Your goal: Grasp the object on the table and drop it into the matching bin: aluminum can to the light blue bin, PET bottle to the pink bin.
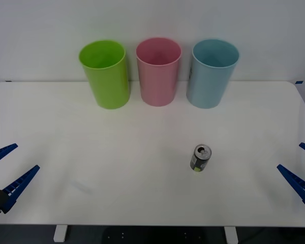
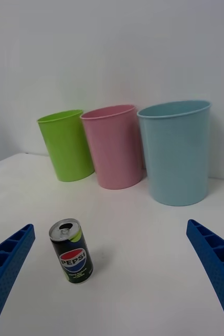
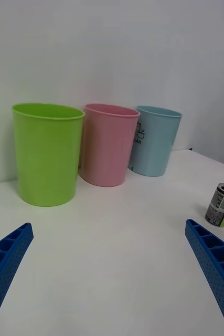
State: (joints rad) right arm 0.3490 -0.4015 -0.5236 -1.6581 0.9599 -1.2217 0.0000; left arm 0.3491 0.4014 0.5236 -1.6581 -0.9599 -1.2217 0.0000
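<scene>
On the table (image 1: 142,132), a dark silver-topped aluminum can (image 1: 200,158) stands upright.

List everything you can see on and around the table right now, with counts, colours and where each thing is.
aluminum can: one, dark grey with silver top, upright on the table, right of centre, in front of the bins.
green bin: one, far edge, leftmost.
pink bin: one, far edge, middle.
light blue bin: one, far edge, rightmost.
table: one, white.
left pincer: one, blue, open, near left edge.
right pincer: one, blue, open, near right edge.
</scene>
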